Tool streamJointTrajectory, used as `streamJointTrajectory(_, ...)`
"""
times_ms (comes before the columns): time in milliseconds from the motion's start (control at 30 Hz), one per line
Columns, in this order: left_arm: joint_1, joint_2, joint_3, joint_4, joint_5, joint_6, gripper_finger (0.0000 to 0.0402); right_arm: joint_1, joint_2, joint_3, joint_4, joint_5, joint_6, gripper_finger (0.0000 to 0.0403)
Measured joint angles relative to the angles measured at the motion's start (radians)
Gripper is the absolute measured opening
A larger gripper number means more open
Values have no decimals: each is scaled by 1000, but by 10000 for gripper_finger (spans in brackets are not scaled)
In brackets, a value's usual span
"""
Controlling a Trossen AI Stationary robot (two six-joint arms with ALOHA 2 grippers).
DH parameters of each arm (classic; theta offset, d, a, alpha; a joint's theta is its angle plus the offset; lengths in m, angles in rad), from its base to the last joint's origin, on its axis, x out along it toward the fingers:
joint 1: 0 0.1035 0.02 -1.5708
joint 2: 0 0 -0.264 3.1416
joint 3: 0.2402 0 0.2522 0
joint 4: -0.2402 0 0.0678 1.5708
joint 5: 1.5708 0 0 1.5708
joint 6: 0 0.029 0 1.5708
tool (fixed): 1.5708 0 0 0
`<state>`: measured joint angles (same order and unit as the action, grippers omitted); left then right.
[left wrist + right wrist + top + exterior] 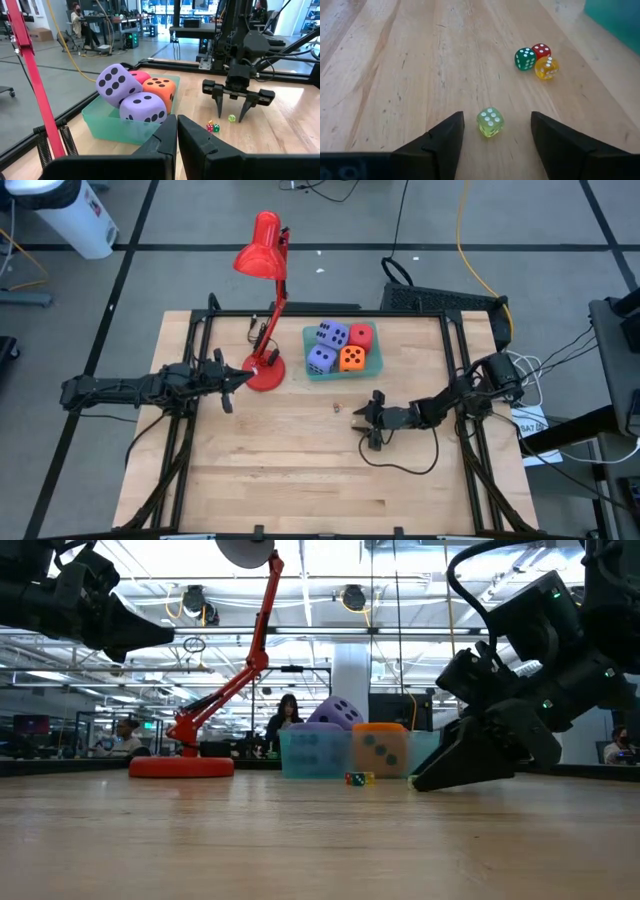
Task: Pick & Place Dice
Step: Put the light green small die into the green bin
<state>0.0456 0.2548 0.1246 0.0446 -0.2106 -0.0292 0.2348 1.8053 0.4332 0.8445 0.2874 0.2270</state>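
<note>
Lower the open right hand (492, 131) squarely over the yellow-green die (490, 122), clear of the three dice (536, 60) toward one o'clock, then close gently.

The table (420, 60) is pale wood, smooth, its grain showing. The small dice (490, 122) look like translucent glossy plastic. The big dice (144, 107) seem soft and matt, like foam. Their tub (107, 125) is cloudy green plastic. The lamp (262, 255) is shiny red.
</note>
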Motion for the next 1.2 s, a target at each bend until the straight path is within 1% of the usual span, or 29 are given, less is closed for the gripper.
streamJointTrajectory(100,0,0,0,2,0,-1,26,0,1,0,-1,0,-1,199)
streamJointTrajectory(500,0,0,0,3,0,-10,26,-12,0,-1,5,0,18,59)
streamJointTrajectory(567,0,0,0,3,0,-10,26,-12,-13,-1,4,-3,8,43)
streamJointTrajectory(667,0,0,0,3,0,-11,26,-12,-48,-3,-8,-12,-27,42)
streamJointTrajectory(767,0,0,0,4,0,-12,26,-14,-117,-5,-22,-19,-65,53)
streamJointTrajectory(833,0,0,0,4,0,-14,26,-25,-194,-4,-55,-14,-92,65)
streamJointTrajectory(933,0,0,0,4,0,-18,26,-54,-332,-4,-133,16,-162,71)
streamJointTrajectory(1100,0,0,0,5,0,-25,26,-135,-601,-2,-267,229,-302,50)
streamJointTrajectory(1133,0,0,0,5,0,-25,26,-160,-644,-2,-292,253,-315,47)
streamJointTrajectory(1200,0,0,0,5,0,-25,26,-218,-713,-2,-344,257,-333,45)
